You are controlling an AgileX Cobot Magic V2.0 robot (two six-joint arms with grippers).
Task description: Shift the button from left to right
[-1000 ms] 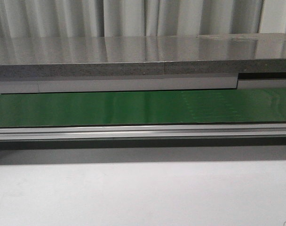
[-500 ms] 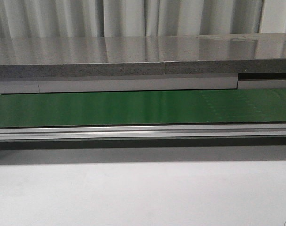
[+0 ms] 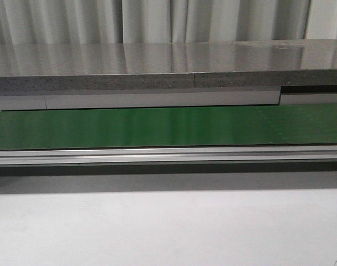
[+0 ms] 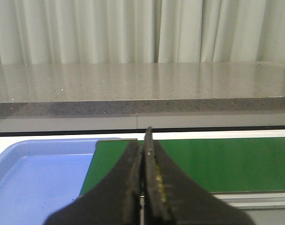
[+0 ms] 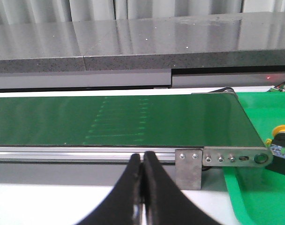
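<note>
The button (image 5: 281, 140), with a yellow cap on a black body with green marks, lies in the green tray (image 5: 255, 197) just past the right end of the green conveyor belt (image 5: 119, 119). It shows only in the right wrist view. My right gripper (image 5: 142, 157) is shut and empty, in front of the belt's metal rail and well to the left of the button. My left gripper (image 4: 143, 140) is shut and empty, over the left end of the belt (image 4: 217, 161). Neither gripper shows in the front view.
A blue tray (image 4: 34, 173) sits beside the belt's left end. A grey stone-like shelf (image 3: 168, 72) runs behind the belt (image 3: 168, 126). A metal rail (image 3: 168, 155) and end bracket (image 5: 189, 166) edge the belt's front. White tabletop (image 3: 168, 227) lies before it.
The faint pale marks on the belt's surface have drifted to the right across the front view. Nothing else has moved.
</note>
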